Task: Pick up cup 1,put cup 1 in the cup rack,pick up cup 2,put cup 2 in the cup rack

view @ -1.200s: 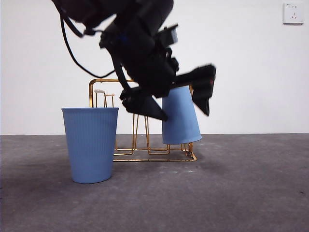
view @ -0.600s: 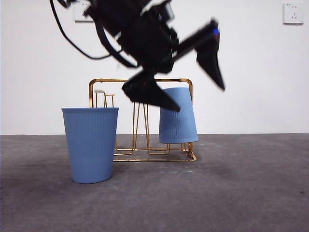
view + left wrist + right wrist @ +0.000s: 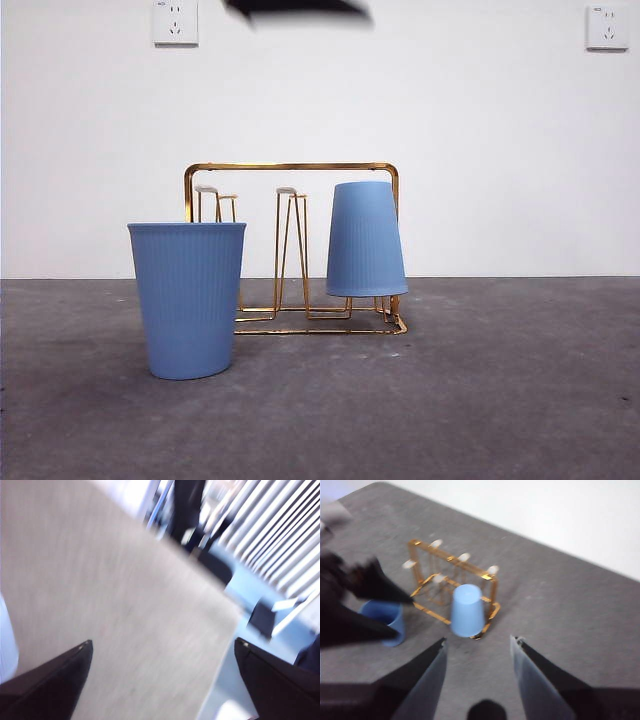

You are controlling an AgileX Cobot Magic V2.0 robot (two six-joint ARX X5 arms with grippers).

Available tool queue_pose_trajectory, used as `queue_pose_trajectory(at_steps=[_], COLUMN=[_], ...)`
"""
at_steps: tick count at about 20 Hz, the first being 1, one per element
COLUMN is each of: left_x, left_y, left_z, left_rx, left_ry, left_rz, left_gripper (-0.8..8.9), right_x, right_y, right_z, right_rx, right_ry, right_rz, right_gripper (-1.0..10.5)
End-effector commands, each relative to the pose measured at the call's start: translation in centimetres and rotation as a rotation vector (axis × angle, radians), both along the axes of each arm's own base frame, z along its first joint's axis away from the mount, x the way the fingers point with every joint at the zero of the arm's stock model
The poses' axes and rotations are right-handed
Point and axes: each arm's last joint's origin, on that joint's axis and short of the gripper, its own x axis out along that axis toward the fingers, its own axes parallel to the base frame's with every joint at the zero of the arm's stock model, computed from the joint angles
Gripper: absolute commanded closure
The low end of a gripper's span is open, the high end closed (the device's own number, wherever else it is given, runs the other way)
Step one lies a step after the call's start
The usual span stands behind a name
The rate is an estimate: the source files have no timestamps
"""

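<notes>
The gold wire cup rack [image 3: 290, 168] stands mid-table. One blue cup [image 3: 365, 240] sits upside down on the rack's right-hand peg. A second blue cup [image 3: 187, 300] stands upright on the table, to the left and in front of the rack. My right gripper [image 3: 478, 639] is open and empty, high above the table, looking down on the rack [image 3: 420, 545] and both cups [image 3: 467, 611] [image 3: 385, 617]. My left gripper [image 3: 163, 641] is open and empty in a blurred picture. It shows as a dark blurred shape [image 3: 355, 600] near the upright cup.
A black arm tip [image 3: 295, 8] shows at the top edge of the front view. The table is dark grey [image 3: 480, 400] with a white wall and sockets [image 3: 175, 22] behind it.
The arm with open jaws beside the upside-down cup has risen almost out of the front view. The cup stays on the rack and now hangs straighter.
</notes>
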Motion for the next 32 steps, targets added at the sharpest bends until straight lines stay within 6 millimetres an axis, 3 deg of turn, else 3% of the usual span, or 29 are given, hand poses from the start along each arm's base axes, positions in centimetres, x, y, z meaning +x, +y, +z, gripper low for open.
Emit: queue_pose_trajectory(at_steps=[1, 5, 10, 15, 21, 23, 32], left_x=[-2.1, -5.5, -9.4, -13.2, -14.0, -13.8, -13.6], left_y=[2.8, 7.1, 11.6, 15.8, 16.6, 16.5, 16.2], left_z=[2.7, 5.6, 6.9, 6.5, 5.7, 5.6, 5.5], left_rx=[-0.051, -0.097, -0.090, -0.032, 0.035, 0.047, 0.063], left_ry=[-0.077, -0.180, -0.264, -0.275, -0.240, -0.248, -0.238], left_rz=[0.018, 0.090, 0.215, 0.336, 0.341, 0.340, 0.337], left_gripper=[3.43, 3.43, 3.43, 3.43, 3.43, 3.43, 3.43], right_x=[1.4, 4.2, 8.1, 14.4, 18.6, 18.9, 19.4], right_y=[1.3, 3.8, 7.1, 12.4, 17.4, 18.8, 22.8], right_z=[-0.5, -1.5, -3.3, -8.5, -15.4, -16.9, -21.0], right_rx=[0.018, 0.032, 0.045, 0.030, -0.032, -0.053, -0.057], right_ry=[0.063, 0.140, 0.227, 0.396, 0.542, 0.562, 0.594], right_rz=[0.023, 0.080, 0.118, 0.134, 0.134, 0.151, 0.152], right_gripper=[7.2, 7.2, 7.2, 7.2, 7.0, 5.7, 5.6])
